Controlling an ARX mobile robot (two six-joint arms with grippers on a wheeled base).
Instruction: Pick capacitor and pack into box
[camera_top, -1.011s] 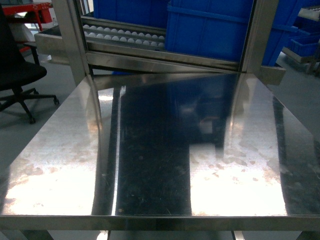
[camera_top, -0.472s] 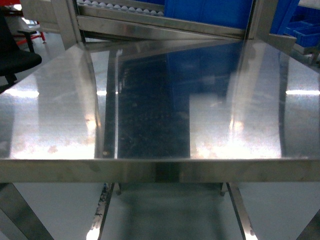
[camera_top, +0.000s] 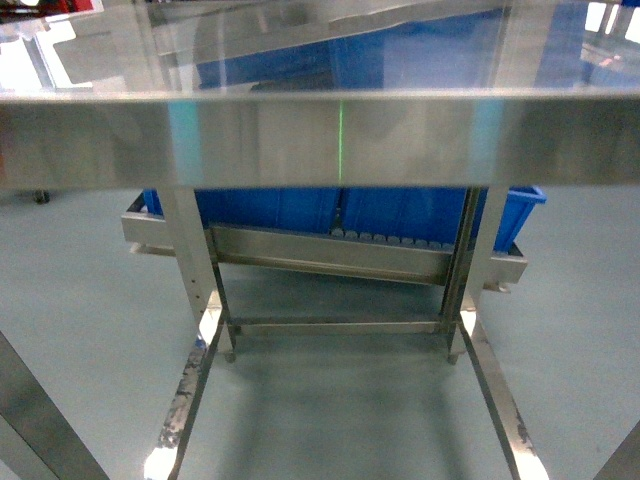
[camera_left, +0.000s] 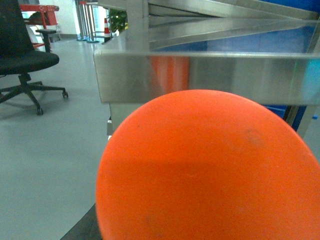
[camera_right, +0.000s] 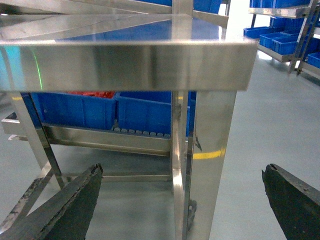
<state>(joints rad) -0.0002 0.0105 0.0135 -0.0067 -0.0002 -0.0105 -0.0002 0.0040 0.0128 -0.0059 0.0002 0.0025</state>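
A large orange rounded surface, the capacitor (camera_left: 210, 170), fills most of the left wrist view, very close to the camera. It sits in my left gripper (camera_left: 200, 225), of which only a dark finger (camera_left: 87, 229) shows at the lower left. My right gripper (camera_right: 182, 200) is open. Its dark fingers (camera_right: 70, 205) stand wide apart with nothing between them, below the level of the steel table's edge (camera_right: 125, 65). The box is out of view. Neither gripper shows in the head view.
The steel table's front edge (camera_top: 320, 140) crosses the head view at camera height. Beneath it are table legs (camera_right: 210, 160), a roller rack (camera_top: 330, 255) and blue crates (camera_top: 300, 205). A black office chair (camera_left: 25, 55) stands on the floor to the left. Shelves of blue bins (camera_right: 285, 35) are at the far right.
The head view has dropped from looking down on the tabletop to looking at its front edge and the floor beneath it.
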